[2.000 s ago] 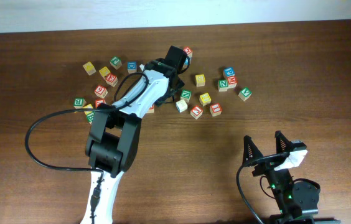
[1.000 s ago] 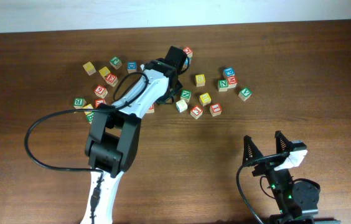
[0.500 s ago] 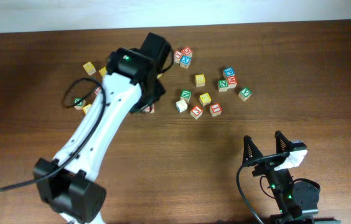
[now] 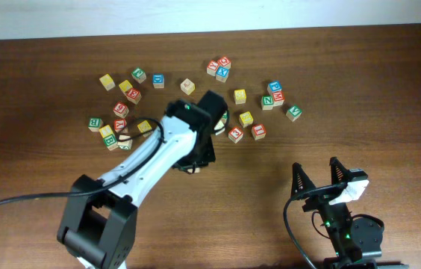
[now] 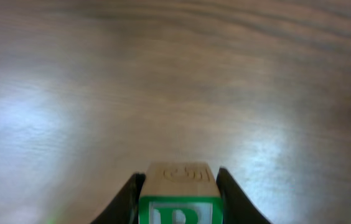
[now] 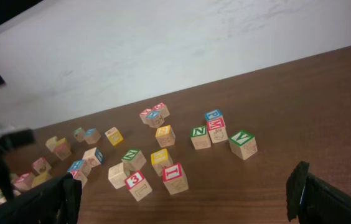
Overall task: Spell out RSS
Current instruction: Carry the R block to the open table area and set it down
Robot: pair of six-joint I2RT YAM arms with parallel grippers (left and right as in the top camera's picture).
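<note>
from overhead the left arm [image 4: 154, 158] stretches across the wooden table [image 4: 390, 75], its wrist at the lower edge of the scattered letter cubes [image 4: 274, 96], while the right gripper [image 4: 316, 175] sits near the front right, well apart from them, jaws spread wide and empty. the left wrist view shows the left gripper [image 5: 178, 182] narrowly parted and clamped on both sides of the green-edged r cube [image 5: 178, 210], blurred bare wood beyond it. in the right wrist view a yellow-edged cube [image 6: 165, 134] and a second yellow-edged cube [image 6: 161, 157] lie in the scatter, their letters too small to read.
</note>
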